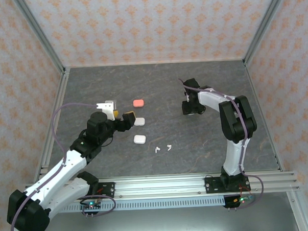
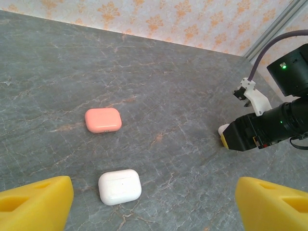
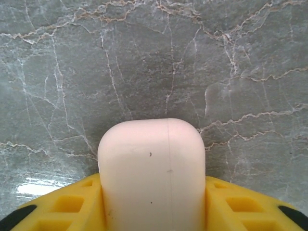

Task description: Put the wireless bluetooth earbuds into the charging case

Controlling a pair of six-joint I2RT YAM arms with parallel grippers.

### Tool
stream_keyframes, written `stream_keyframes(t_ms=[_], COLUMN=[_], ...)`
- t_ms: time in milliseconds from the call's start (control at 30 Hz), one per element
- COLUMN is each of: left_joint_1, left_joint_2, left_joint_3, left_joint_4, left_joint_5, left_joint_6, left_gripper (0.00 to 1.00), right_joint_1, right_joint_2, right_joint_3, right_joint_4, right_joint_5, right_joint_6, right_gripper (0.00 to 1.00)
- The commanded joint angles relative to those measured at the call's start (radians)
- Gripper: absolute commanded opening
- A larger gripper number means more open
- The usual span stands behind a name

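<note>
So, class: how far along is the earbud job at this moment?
Done: nothing visibly; two earbuds lie loose on the table. In hand: the right claw is closing on a closed pale case. To do: open it, insert both buds; the left claw is open.
</note>
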Motion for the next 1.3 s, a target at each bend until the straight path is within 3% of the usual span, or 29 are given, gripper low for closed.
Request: stream_keyframes(t_ms=[0, 200, 567, 700, 1267], left_joint_1=[0.009, 0.01, 0.013, 0.014, 0.014], left_joint_2=[0.006, 0.102, 0.326, 0.389, 0.436], left_joint_3=[0.011, 0.106, 0.307, 0.383, 0.529], left_joint_4=[-0.013, -0.079, -0.077, -0.098, -0.101], left_joint_5=[-0.031, 0.001, 0.248, 0.344, 0.642], left_joint_6=[0.001, -0.011, -0.039, -0.035, 0.032], left_gripper=[0.87, 0.88, 0.83, 0.79, 0.74], right_joint_1=[0.014, 0.014, 0.017, 0.036, 0.326], right_joint_2=[0.02, -0.073, -0.373, -0.501, -0.851], right_joint_3=[-0.017, -0.04, -0.146, -0.193, -0.309], right_joint_4=[-0.106, -0.057, 0.02, 0.034, 0.195], right_joint_5=[-0.005, -0.027, -0.123, -0.102, 0.0], right_joint_6=[-0.012, -0.025, -0.088, -0.094, -0.3], right_gripper=[0.42, 0.4, 0.4, 0.39, 0.39])
